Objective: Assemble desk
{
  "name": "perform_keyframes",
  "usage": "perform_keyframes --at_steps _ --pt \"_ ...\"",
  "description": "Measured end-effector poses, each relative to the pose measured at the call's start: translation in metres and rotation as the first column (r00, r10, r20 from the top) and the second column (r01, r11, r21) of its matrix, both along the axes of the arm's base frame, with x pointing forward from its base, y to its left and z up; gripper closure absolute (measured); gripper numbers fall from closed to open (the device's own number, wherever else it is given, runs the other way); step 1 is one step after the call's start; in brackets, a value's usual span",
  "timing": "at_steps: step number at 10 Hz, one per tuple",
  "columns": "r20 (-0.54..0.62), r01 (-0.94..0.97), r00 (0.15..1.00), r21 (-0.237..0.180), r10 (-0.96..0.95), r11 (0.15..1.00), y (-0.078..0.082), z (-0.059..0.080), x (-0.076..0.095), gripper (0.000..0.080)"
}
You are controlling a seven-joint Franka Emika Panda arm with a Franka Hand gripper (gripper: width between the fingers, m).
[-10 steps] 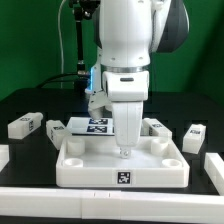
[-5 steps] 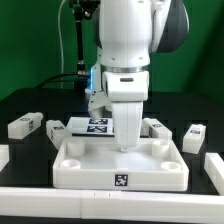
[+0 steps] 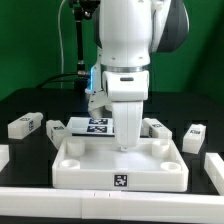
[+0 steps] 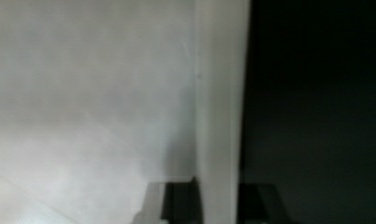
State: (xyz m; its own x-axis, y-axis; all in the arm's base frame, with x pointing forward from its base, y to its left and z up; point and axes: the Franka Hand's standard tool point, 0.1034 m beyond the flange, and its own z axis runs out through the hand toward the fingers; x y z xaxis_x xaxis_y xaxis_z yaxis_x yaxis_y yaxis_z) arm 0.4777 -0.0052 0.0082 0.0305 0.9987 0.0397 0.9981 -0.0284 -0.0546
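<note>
On the exterior view's left, a loose left leg [image 3: 25, 125], white and square in section with a black-and-white tag on its end, lies on the black counter [image 3: 28, 150].

At frame centre sits the tabletop [image 3: 95, 165], a large white rectangular slab with a raised rim. Round sockets are sunk into its corners, one at the near left [image 3: 70, 157]. A square tag [image 3: 123, 179] marks its front edge. Just behind it lies the flat marker board [image 3: 98, 125].

Above the slab, the white arm [image 3: 128, 45] points straight down, its claw [image 3: 126, 112] clamped on the slab's far rim.

The wrist view shows the same held rim [image 4: 220, 100] as a pale straight bar running away from the claw [image 4: 220, 203]. A dark finger [image 4: 174, 202] presses against each side of it, with white surface on one side and black on the other.

On the exterior view's right, the right leg [image 3: 195, 137] lies on the counter, apart from the slab.
</note>
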Motion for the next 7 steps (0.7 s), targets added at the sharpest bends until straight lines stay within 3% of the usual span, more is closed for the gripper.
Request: perform_keyframes --at_steps 2,7 --pt "0.006 -0.002 1.000 0.003 0.002 1.000 0.005 0.001 0.006 0.0742" --pt "0.033 0.025 0.999 0.023 -0.026 0.999 0.028 0.000 0.039 0.0742"
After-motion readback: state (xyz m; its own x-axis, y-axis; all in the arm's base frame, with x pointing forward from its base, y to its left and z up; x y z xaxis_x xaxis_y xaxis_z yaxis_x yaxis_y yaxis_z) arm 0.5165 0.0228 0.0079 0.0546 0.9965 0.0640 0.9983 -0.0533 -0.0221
